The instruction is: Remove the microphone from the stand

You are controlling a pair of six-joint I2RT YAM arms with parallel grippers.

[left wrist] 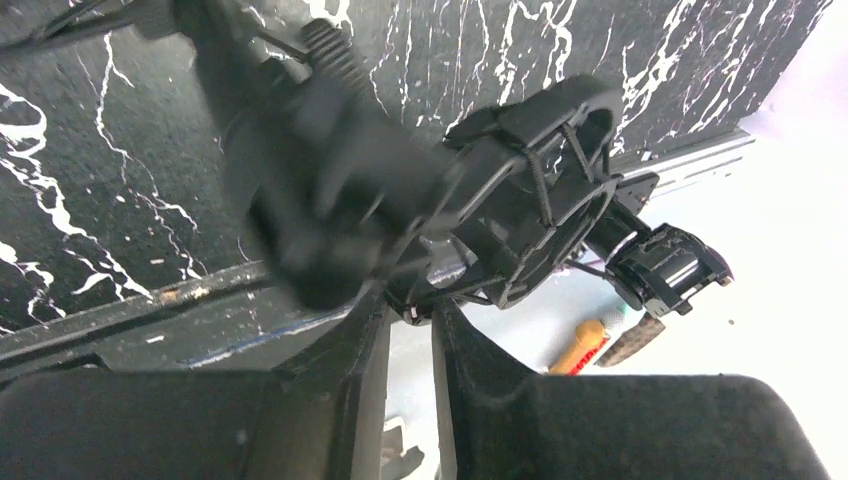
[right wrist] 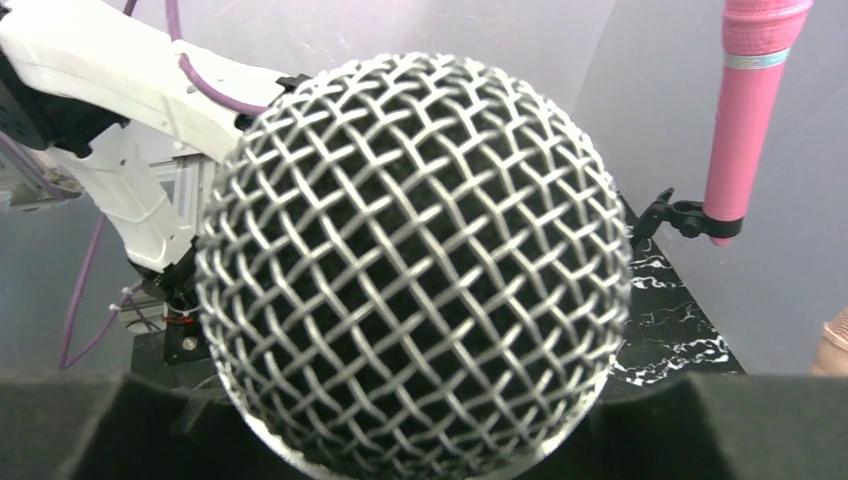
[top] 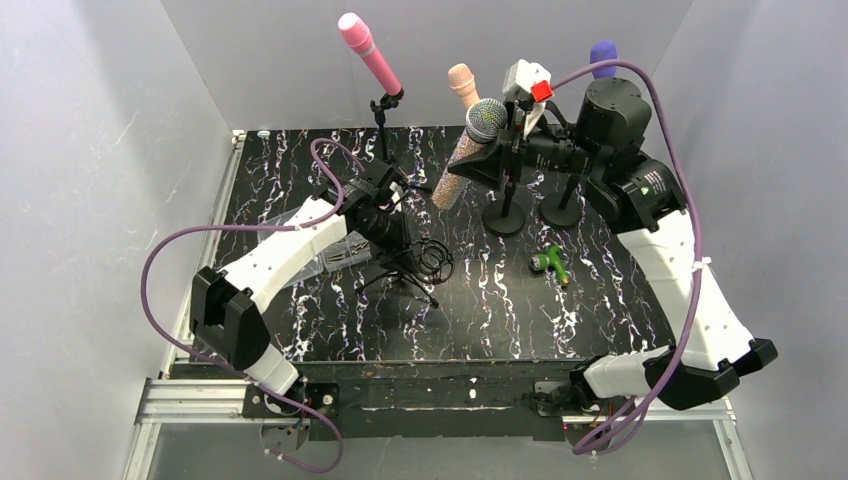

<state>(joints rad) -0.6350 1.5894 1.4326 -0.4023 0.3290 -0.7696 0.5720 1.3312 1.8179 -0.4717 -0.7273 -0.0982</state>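
Mic (top: 486, 120) x4, 1 in R gripper (top: 498, 153)

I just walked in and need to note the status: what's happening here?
The right gripper is shut on the glittery mic just below its mesh head and holds it tilted in the air. The left gripper is shut on the small tripod stand, apparently to steady it. The stand's black mount looks empty, so the mic seems to be out of it. The pink mic behind sits untouched on its own stand.
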